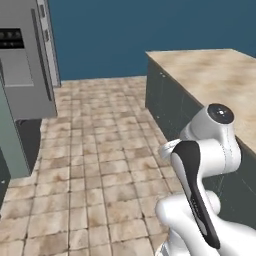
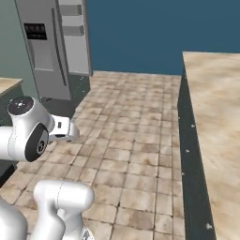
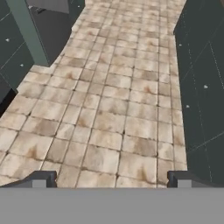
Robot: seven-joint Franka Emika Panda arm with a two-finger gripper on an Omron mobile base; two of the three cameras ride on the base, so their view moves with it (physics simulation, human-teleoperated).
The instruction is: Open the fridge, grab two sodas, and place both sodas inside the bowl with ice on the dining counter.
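The grey fridge (image 1: 27,70) with its black dispenser panel stands at the far left, across the tiled floor; it also appears in the right base view (image 2: 49,51). Beside its dispenser door is a pale strip with shelf-like bands (image 2: 74,30); I cannot tell whether that door is ajar. The dining counter (image 1: 215,75), a beige marble top on a dark teal base, runs along the right (image 2: 215,122). My gripper (image 3: 111,179) is open, hangs over bare floor tiles, and has nothing between its fingertips (image 3: 41,178). The sodas and the bowl with ice are out of view.
Tiled floor (image 1: 100,150) stretches between the fridge and the counter. A grey-green cabinet side (image 1: 12,145) stands at the near left, with a bit of wall countertop (image 2: 7,84). The counter's dark base (image 3: 203,87) lies close on the hand's right.
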